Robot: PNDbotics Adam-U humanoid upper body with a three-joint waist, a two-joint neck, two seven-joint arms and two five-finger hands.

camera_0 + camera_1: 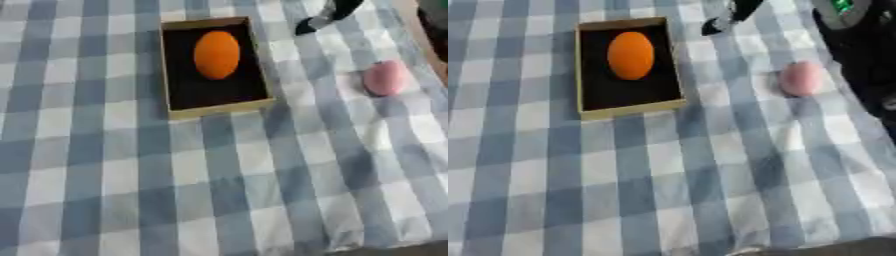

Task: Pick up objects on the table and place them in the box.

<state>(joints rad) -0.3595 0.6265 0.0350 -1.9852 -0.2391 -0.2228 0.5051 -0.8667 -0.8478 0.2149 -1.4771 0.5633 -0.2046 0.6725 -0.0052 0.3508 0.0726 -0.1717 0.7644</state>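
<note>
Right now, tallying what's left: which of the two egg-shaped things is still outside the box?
The pink one. It lies on the checked cloth right of the box; the orange one is inside.

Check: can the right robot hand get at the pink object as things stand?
Probably yes. The pink object lies alone on the checked cloth, right of the box; nothing stands between it and the right robot hand above.

Counting one box, one orange oval object lying inside it, one pink round object lying outside.
</note>
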